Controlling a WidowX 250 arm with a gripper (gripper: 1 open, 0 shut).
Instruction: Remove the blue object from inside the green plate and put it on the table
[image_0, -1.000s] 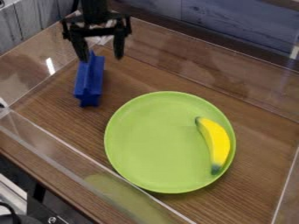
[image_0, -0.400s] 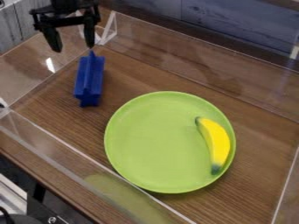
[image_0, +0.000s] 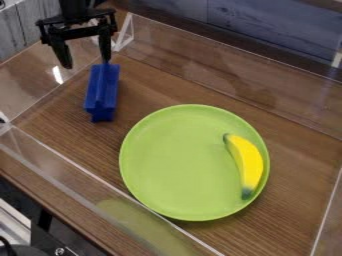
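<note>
Leaving block (image_0: 102, 92) be | block lay on surface (image_0: 154, 88), off plate (image_0: 181, 165) at its 10 o'clock, as asked | gripper (image_0: 83, 58) stood wide, holding nothing, likely to avoid snagging block

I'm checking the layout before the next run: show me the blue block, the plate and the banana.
Blue block (image_0: 102, 92): camera view, mid-length.
Plate (image_0: 177, 165): camera view, bare middle.
Banana (image_0: 245, 162): camera view, middle.
</note>
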